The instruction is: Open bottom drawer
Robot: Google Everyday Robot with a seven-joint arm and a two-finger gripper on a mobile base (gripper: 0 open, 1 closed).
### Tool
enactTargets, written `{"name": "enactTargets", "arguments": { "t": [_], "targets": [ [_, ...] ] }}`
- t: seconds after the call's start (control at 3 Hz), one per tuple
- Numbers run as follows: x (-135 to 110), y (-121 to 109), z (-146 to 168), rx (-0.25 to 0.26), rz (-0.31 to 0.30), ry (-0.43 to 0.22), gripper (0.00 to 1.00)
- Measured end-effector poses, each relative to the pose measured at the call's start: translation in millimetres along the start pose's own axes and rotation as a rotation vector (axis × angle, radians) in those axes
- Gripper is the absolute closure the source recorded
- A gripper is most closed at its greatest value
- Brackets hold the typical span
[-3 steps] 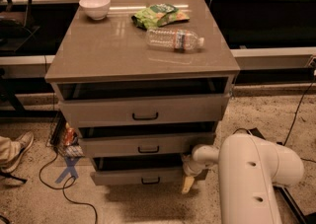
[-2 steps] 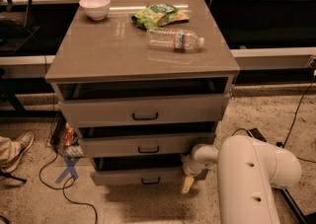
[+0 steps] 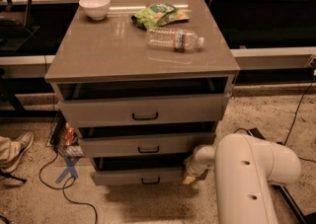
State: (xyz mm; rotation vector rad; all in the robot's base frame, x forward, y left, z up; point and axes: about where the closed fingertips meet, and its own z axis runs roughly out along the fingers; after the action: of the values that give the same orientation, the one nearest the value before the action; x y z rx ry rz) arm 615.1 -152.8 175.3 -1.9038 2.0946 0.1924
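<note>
**Bottom drawer ajar, no change in it from a second ago**

Against the earlier view the arm has shifted slightly; drawers and the things on top sit as they did.

Nearest me, at 5 o'clock in the view, is the arm [image 3: 249, 178], a smooth, rounded cream shell with small dark holes. Its narrower wrist reaches toward 9 o'clock and ends in the gripper [image 3: 190, 176], which has a tan tip and sits at the right end of the bottom drawer [image 3: 133, 176]. Whether the gripper is open or closed on anything I cannot tell.

The bottom drawer is the lowest of the three, a low, flat taupe-grey front with a small black bar handle [image 3: 150, 181]. A dark gap shows above the front. The gripper is at 3 o'clock from that handle.

Above it come the middle drawer [image 3: 113, 146] and the taller top drawer [image 3: 98, 112], both with dark gaps over them. The floor [image 3: 39, 203] is speckled.

The counter [image 3: 98, 55] is glossy and square-edged. On it, a clear plastic bottle [image 3: 174, 39] lies on its side; farther back, a crumpled green bag [image 3: 159, 16]; at 11 o'clock, a round white bowl [image 3: 95, 6].
</note>
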Motion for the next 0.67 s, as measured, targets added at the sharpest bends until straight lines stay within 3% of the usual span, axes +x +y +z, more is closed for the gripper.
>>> {"name": "enactTargets", "arguments": {
  "t": [0.33, 0.67],
  "targets": [
    [5.5, 43.8, -1.6, -0.004, 0.030, 0.011, 0.65],
    [6.1, 49.1, -1.4, -0.007, 0.032, 0.012, 0.88]
  ]
}}
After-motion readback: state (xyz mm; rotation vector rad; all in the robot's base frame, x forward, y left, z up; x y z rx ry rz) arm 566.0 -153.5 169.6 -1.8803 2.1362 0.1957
